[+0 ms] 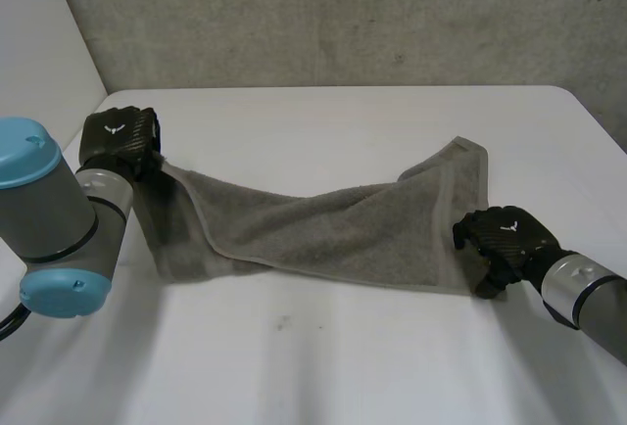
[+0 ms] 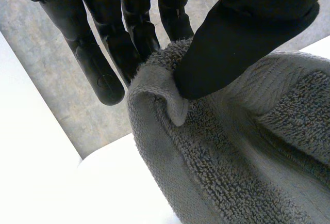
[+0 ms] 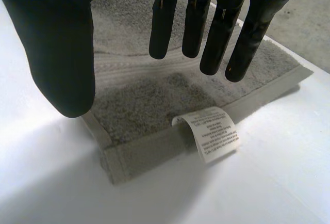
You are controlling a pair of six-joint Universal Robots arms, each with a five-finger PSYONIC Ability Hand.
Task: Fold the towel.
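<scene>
Item: grey terry towel (image 1: 323, 224), one piece, drawn out left to right across the middle of a white worktop (image 1: 343, 356), with a grey wall (image 1: 343, 14) behind the far edge. Left end: lifted clear of the worktop and gathered into a narrow bunch in the left hand (image 1: 120, 141), at the far left of the worktop. In the left wrist view the thumb (image 2: 242, 38) presses a rolled edge of the cloth against the fingers (image 2: 139, 33), so the hand is pinching the towel; one further finger stands straight just beside the cloth and apart from it. From that grip the cloth hangs and twists towards the right, with a fold running along its near side. Right end: lies spread and flat on the worktop, its woven hem band facing right, with one corner far and one near. The right hand (image 1: 505, 239) sits at the near right corner, just beside the hem. In the right wrist view its fingers (image 3: 196, 22) are straight and a little apart, with the thumb set wide to one side, all over the cloth and clasping nothing; whether the fingertips touch the pile cannot be told. A white printed care label (image 3: 211, 133) is sewn at the hem below the fingertips, curling off the towel's edge onto the worktop. Left arm (image 1: 49, 219): grey joint, light-blue caps, at the near left.
</scene>
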